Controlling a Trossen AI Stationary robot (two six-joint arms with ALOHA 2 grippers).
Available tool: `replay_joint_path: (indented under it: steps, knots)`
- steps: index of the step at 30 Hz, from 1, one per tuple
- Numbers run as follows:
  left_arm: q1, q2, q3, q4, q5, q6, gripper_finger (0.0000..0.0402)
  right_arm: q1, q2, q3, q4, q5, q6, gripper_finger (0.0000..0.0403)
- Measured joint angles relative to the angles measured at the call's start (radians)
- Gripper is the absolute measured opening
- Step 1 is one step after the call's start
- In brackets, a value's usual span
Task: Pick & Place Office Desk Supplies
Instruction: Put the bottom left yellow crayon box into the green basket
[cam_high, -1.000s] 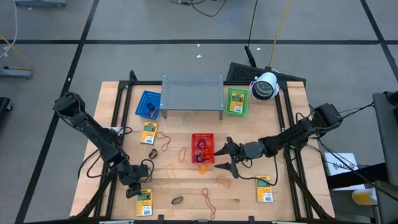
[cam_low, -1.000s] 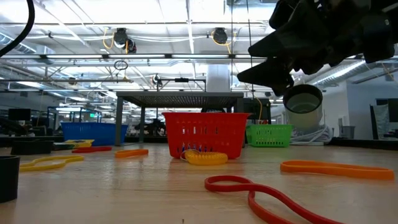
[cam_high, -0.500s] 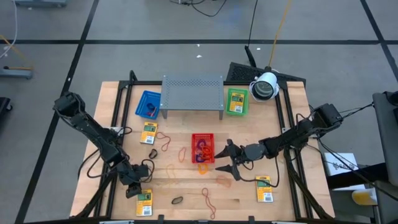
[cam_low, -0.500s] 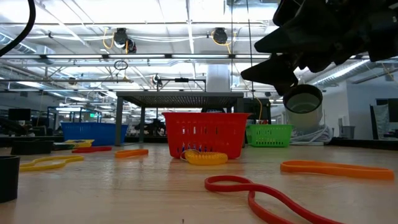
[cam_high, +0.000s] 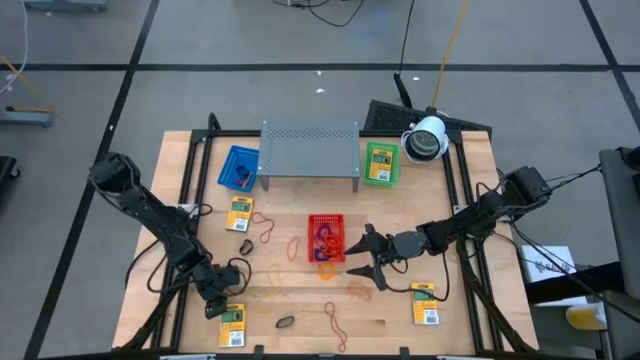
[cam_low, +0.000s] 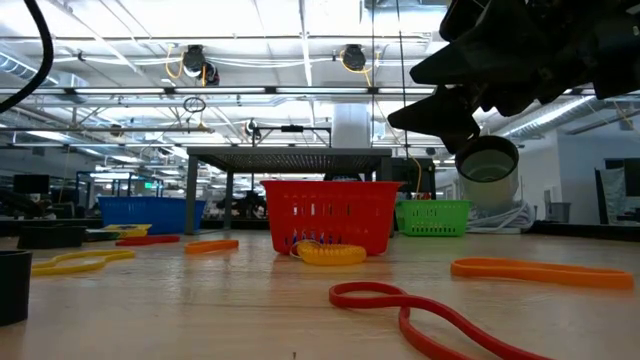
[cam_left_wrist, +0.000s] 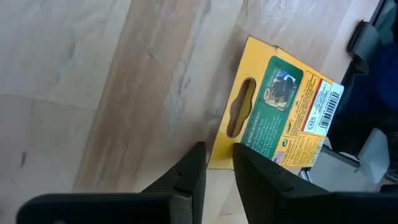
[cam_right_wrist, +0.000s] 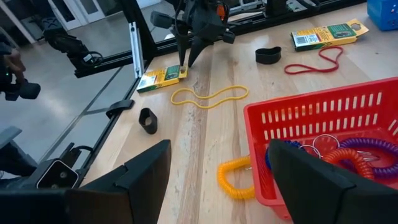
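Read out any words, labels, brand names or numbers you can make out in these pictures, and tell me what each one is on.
None can be read.
Yellow-and-green packet at the left tool: print and a barcode show, too blurred to read.
The packets seen from above: print too small.
Baskets, rack: no lettering shows.

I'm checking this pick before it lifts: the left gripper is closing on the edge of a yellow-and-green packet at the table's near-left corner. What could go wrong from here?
The left gripper pinches only the thin edge of the flat packet, so it may slip out or swing when lifted. The packet lies close to the table's corner and frame, so a slip might drop it off the edge. The right gripper hangs open beside the red basket, and a careless move might nudge it.
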Motion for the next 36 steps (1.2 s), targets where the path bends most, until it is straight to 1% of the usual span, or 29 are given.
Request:
replay_joint_path:
  steps: [6,8,10,12,13,17,27,30,36]
  knots:
    - [0.002,0.002,0.0,0.01,-0.003,-0.004,0.009,0.0,0.0,0.0,0.0,0.0,0.0,0.0258]
    - [0.002,0.002,0.0,0.01,-0.002,-0.004,0.0082,0.0,0.0,0.0,0.0,0.0,0.0,0.0258]
    - [0.002,0.003,-0.001,0.018,0.001,0.009,0.0057,0.0,0.0,0.0,0.0,0.0,0.0,0.0258]
    - [0.002,0.005,-0.003,0.028,0.002,0.029,0.0021,0.0,0.0,0.0,0.0,0.0,0.0,0.0258]
    - [0.002,0.006,-0.003,0.034,0.004,0.026,0.0011,0.0,0.0,0.0,0.0,0.0,0.0,0.0258]
    - [0.01,0.006,-0.003,0.068,0.002,-0.011,0.0006,0.0,0.0,0.0,0.0,0.004,-0.003,0.0258]
    - [0.048,-0.011,-0.002,0.29,0.022,-0.012,0.0002,-0.001,0.0,0.0,0.001,0.005,-0.009,0.0258]
    - [0.061,-0.047,0.007,0.311,0.024,0.009,0.0002,-0.001,0.0,0.0,0.001,0.005,-0.012,0.0258]
    - [0.086,-0.185,0.021,0.309,0.015,0.08,0.0001,-0.001,0.0,0.0,0.002,0.005,-0.027,0.0258]
